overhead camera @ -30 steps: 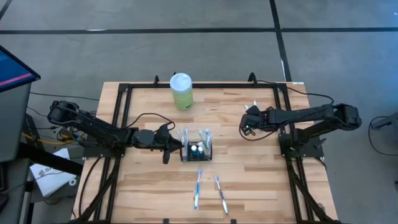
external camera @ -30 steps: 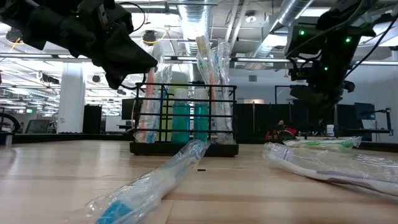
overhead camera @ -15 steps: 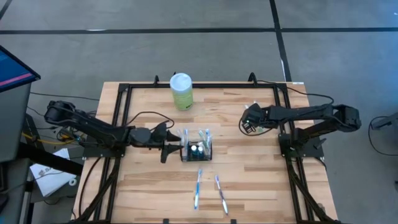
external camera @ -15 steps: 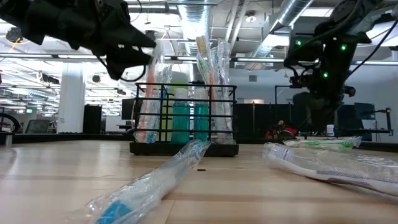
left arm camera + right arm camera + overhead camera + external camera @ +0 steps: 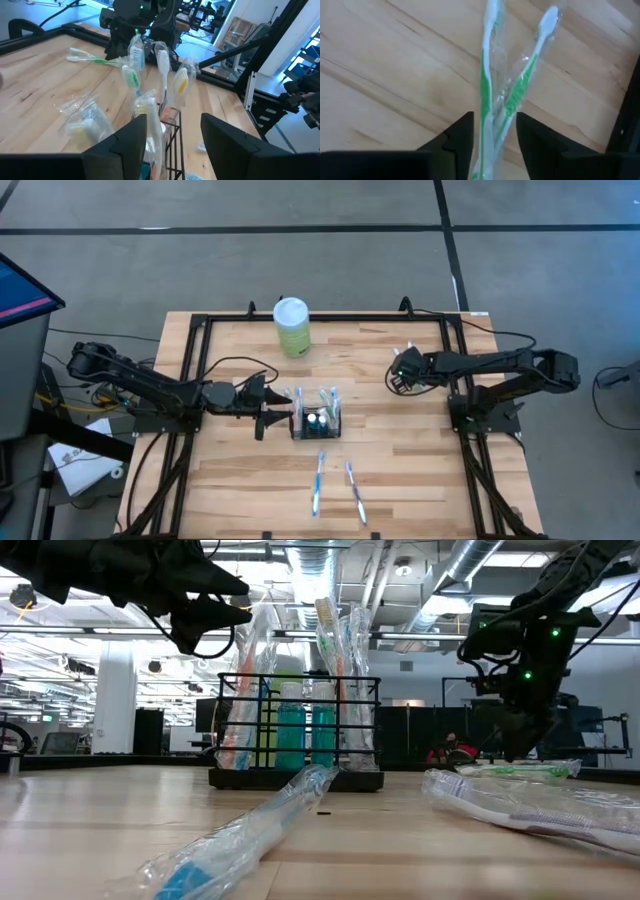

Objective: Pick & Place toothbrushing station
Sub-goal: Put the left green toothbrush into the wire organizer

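Left gripper (image 5: 268,408) hovering just beside the toothbrushing station (image 5: 316,420), fingers (image 5: 131,141) spread apart with nothing between them. Black mesh caddy standing upright near the middle of the surface (image 5: 400,460), directly ahead of those fingers and just below their level, so close that its rim and the wrapped brush heads fill the left wrist view. Likely kept upright so the wrapped toothbrushes in the caddy (image 5: 335,680) and the teal tubes (image 5: 305,735) stay in their compartments.

Right gripper (image 5: 398,372) well apart from the caddy, poised over two green wrapped toothbrushes (image 5: 502,95). Fingers (image 5: 457,140) apart, the pair of brushes lying between them and ahead, apparently not gripped; probably lined up along the handles for a pick.

Two more wrapped toothbrushes (image 5: 335,483) lying flat on the near side of the caddy. Pale green bottle (image 5: 291,326) standing far beyond both sets of fingers.
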`<action>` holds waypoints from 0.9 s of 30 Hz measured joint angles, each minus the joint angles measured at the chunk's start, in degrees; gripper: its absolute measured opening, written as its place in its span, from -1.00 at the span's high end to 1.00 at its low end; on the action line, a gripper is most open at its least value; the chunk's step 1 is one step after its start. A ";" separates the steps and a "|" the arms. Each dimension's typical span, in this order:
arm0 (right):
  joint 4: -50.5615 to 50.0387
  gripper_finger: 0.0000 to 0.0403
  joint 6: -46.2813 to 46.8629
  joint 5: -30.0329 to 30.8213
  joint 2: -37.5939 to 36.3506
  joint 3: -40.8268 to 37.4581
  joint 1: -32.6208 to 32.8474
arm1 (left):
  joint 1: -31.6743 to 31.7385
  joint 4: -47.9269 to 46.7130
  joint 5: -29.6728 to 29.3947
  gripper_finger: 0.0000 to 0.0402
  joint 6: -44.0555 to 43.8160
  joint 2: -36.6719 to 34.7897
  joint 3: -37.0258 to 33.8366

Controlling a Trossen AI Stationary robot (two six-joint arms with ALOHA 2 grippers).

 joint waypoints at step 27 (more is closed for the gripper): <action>8.12 0.42 -4.21 0.33 10.04 0.15 -1.90 | 0.00 0.24 -0.17 0.11 0.00 0.02 0.00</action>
